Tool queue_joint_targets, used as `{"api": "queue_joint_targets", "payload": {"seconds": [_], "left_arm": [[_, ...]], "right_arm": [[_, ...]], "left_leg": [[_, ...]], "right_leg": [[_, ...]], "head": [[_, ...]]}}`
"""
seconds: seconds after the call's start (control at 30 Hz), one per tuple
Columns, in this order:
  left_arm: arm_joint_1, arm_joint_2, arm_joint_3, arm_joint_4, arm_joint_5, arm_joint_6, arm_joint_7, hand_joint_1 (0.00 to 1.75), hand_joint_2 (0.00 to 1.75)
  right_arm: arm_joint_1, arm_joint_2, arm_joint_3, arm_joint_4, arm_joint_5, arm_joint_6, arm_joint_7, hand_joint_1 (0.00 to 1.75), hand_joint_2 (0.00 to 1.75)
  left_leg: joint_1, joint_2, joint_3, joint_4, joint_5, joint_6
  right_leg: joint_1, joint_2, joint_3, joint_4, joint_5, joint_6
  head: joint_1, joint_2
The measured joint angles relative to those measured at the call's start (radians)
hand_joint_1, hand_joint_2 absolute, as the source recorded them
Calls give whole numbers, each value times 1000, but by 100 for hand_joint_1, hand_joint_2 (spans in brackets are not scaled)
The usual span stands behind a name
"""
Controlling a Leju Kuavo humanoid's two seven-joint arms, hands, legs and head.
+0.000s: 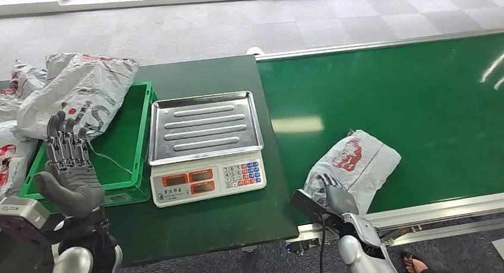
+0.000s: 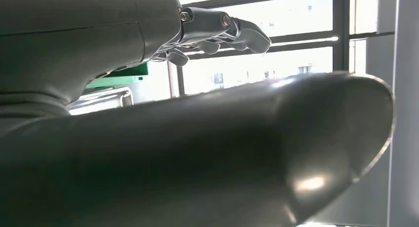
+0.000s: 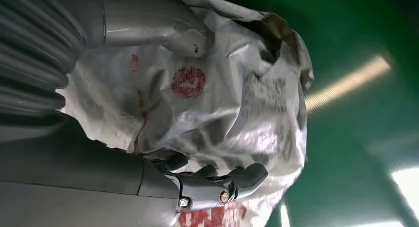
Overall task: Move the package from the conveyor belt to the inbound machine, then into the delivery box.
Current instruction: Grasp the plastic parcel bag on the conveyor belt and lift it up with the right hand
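Observation:
A white plastic package (image 1: 356, 160) with red print lies on the green conveyor belt (image 1: 416, 94), near its front edge. My right hand (image 1: 334, 195) is at the package's near end. In the right wrist view the thumb (image 3: 163, 31) and fingers are still open and extended over the package (image 3: 222, 103), so the hand does not grip it yet. My left hand (image 1: 68, 166) is raised over the near left corner of the green crate (image 1: 128, 142), fingers (image 2: 222, 31) straight and apart, holding nothing. The scale (image 1: 205, 127) stands between crate and belt with a bare steel tray.
The scale and crate stand on a dark green table (image 1: 208, 225). A large white package (image 1: 77, 91) rests on the crate's far left rim, with more bags (image 1: 12, 148) piled to the left. The belt's aluminium rail (image 1: 428, 210) runs along its front edge.

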Motion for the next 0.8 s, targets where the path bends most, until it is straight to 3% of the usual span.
{"api": "queue_joint_targets", "payload": {"seconds": [0.4, 0.53, 0.8], "left_arm": [[-1, -15, 0, 8, -3, -1, 9, 0, 0], [0, -17, 0, 7, -3, -1, 12, 0, 0], [17, -19, 0, -3, -15, 0, 10, 0, 0]], "right_arm": [[11, 4, 2, 30, 57, 26, 28, 0, 175], [11, 7, 4, 32, 51, 15, 26, 175, 175], [13, 9, 4, 22, 60, -85, 11, 175, 175]], "left_leg": [[0, 0, 2, 0, 0, 0], [0, 0, 3, 0, 0, 0], [0, 0, 3, 0, 0, 0]], "right_leg": [[0, 0, 2, 0, 0, 0], [0, 0, 4, 0, 0, 0], [0, 0, 4, 0, 0, 0]], "head": [[0, 0], [0, 0], [0, 0]]}}
